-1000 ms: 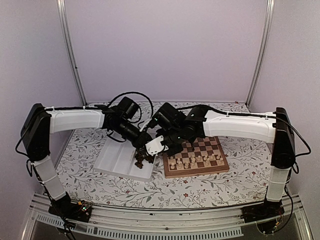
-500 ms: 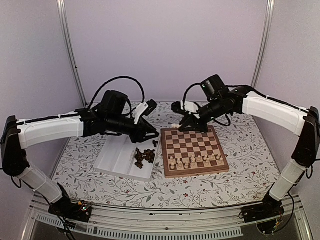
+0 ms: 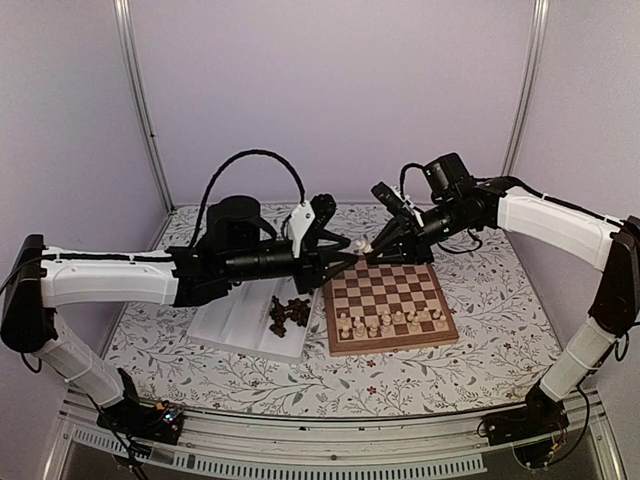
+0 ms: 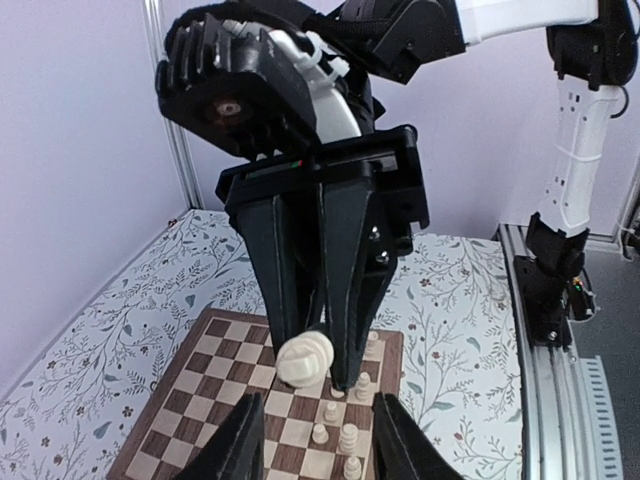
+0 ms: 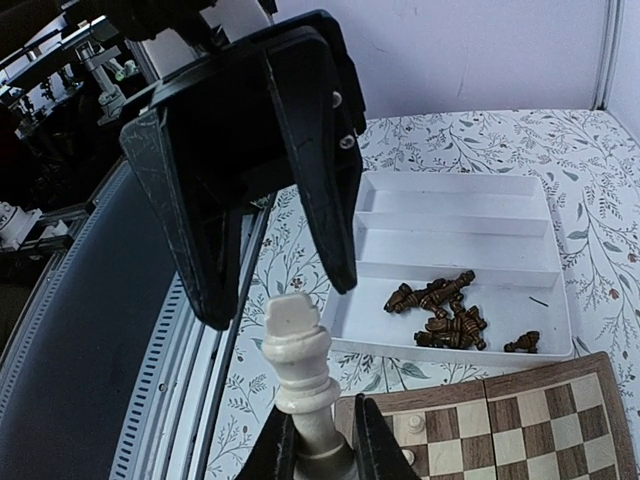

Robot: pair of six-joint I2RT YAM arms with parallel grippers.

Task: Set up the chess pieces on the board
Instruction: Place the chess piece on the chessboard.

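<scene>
My right gripper (image 5: pixel 327 455) is shut on the base of a pale cream chess piece (image 5: pixel 300 370), whose crowned head points at my left gripper (image 4: pixel 317 440). The left gripper is open, its fingers (image 5: pixel 190 225) spread either side of the piece's head without touching it. From above, both grippers meet over the board's far left corner, left gripper (image 3: pixel 345 255) facing right gripper (image 3: pixel 378 250) with the cream piece (image 3: pixel 364 245) between them. The board (image 3: pixel 400 290) carries several cream pieces (image 3: pixel 385 322) on its near rows. Dark pieces (image 3: pixel 290 313) lie heaped in the white tray (image 3: pixel 235 320).
The tray (image 5: pixel 450 215) has three long compartments; the dark pieces (image 5: pixel 445 305) fill the one nearest the board (image 5: pixel 520 430). Flowered cloth covers the table. Metal posts stand at the back corners, and both arms reach across the middle above the tray and board.
Both grippers have risen from the tray and board edge and come together above the board's far left corner. The left jaws have opened wider; the right still holds the cream piece.
</scene>
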